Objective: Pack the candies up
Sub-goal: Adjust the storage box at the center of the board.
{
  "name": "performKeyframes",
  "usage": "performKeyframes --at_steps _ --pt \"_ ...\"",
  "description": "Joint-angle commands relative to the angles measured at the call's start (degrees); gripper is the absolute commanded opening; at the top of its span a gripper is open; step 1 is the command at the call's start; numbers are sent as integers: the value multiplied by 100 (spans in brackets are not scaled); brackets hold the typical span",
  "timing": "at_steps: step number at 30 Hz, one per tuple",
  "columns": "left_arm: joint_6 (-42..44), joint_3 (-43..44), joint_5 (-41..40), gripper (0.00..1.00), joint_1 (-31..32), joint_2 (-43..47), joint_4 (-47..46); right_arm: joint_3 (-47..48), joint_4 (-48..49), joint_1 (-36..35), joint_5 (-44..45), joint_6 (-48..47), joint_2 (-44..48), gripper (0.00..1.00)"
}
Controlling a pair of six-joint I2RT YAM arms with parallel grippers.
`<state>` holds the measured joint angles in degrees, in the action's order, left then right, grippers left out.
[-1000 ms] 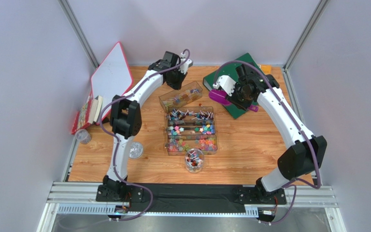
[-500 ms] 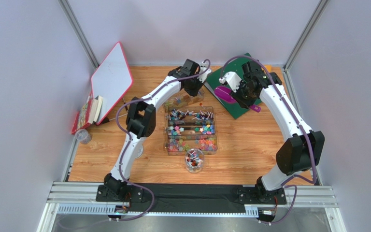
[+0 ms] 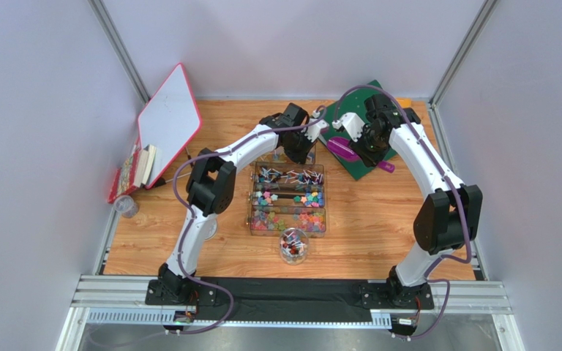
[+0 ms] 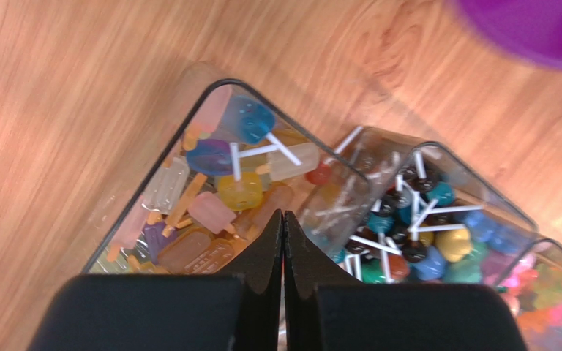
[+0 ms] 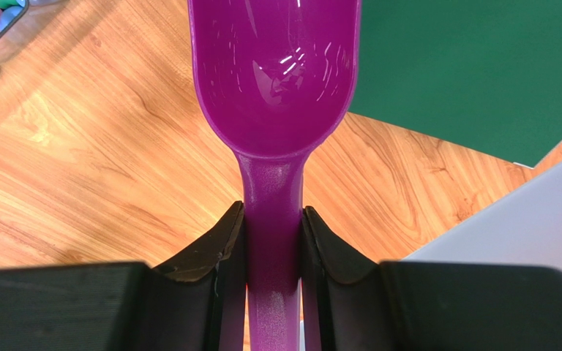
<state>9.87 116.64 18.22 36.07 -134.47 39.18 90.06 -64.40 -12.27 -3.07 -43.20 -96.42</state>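
Left gripper: fingers pressed together, empty, over the far clear box of lollipops | Right gripper: pinching the handle of the purple scoop, bowl empty, above the table beside the green board | Candies: near row of the clear tray, mid-table, a jar just nearer.

The tabletop is wood with wavy brown grain and a soft shine. The scoop is purple plastic, smooth and very glossy, with bright glints. The green mat looks flat and matt. The box is clear, shiny plastic. The left tool and right tool are black and matt. Some candies look glassy and see-through.
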Motion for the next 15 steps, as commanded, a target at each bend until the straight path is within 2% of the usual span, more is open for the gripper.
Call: performKeyframes --at_steps 1,4,5,6,7,9,11,13,15 --pt "-257 16 35 0 137 640 38 363 -2 23 61 -232 -165 0" --pt "-56 139 -518 1 102 1054 -374 801 -265 14 236 -750 -586 0" --pt "14 183 -660 5 84 1159 -445 1333 -396 23 245 -969 -754 0" --pt "67 253 -783 17 23 1352 -498 1608 -685 14 254 -1067 -894 0" --pt "164 263 -1046 22 -21 1449 -551 1933 -818 6 289 -1146 -1183 0" --pt "200 123 -1293 24 -196 1747 -543 2705 -1256 -99 551 -1522 -1457 0" --pt "130 -184 -1671 25 -346 1977 -569 3068 -1548 -222 974 -1805 -1790 0" --pt "112 -842 -1969 24 -583 2311 -613 3394 -1786 -345 1237 -2095 -1932 0" --pt "138 -1613 -2137 8 -802 2617 -701 3518 -2048 -512 1431 -2340 -2073 0"
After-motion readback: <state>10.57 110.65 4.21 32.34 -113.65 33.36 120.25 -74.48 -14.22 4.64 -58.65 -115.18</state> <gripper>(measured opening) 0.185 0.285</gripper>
